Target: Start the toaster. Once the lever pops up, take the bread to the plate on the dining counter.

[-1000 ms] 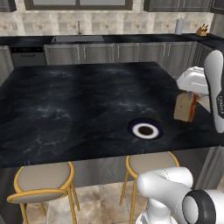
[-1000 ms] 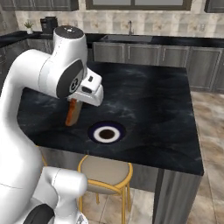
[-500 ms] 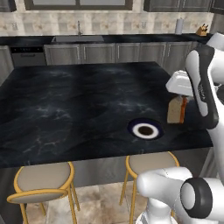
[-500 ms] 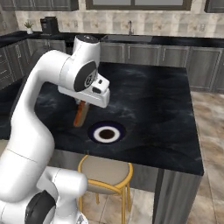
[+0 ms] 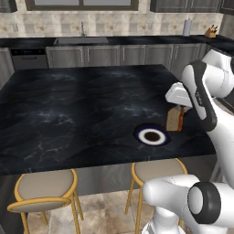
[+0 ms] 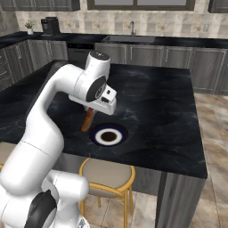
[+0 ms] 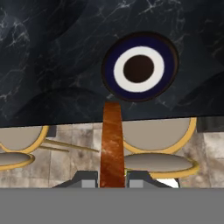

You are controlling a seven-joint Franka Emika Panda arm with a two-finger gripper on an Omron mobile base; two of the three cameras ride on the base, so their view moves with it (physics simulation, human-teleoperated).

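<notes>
The fingers (image 7: 112, 178) pinch the bread slice (image 5: 175, 119) edge-on above the black marble counter (image 5: 68, 114), just beside the blue-rimmed plate (image 5: 152, 135) near its front edge.

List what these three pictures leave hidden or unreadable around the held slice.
- Tool fingertips: left and right base views, behind the white hand.
- Tan, orange-crusted bread slice: hand view gives its edge alone.
- Gap between slice and round blue-rimmed white plate on the black marble dining counter: unclear.

Plate (image 7: 139, 68) — navy rim; bread (image 7: 112, 144) — orange-brown.
</notes>
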